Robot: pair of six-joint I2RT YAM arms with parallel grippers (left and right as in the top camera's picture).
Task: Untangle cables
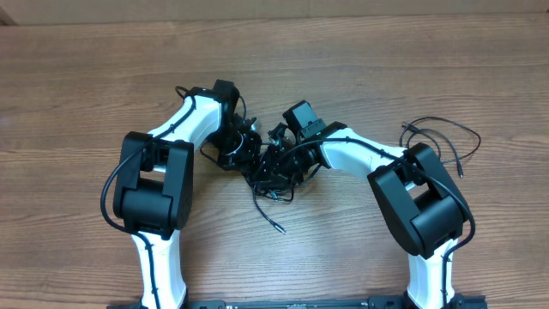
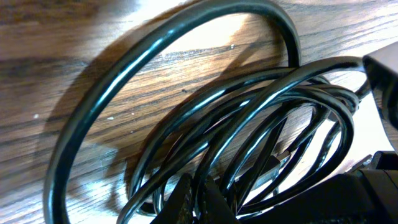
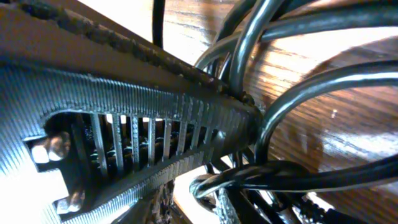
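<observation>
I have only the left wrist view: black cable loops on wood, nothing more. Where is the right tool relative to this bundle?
Observer: In the overhead view, the right tool is at the bundle too, opposite the left tool, near the middle of the table.
Operator: Is every cable inside this bundle?
Observer: No. One loose cable lies apart on the wood, beside the right arm.
Operator: Does the right tool hold something?
Observer: I cannot tell. The right wrist view shows only one ribbed finger, with cable strands running past its tip.
</observation>
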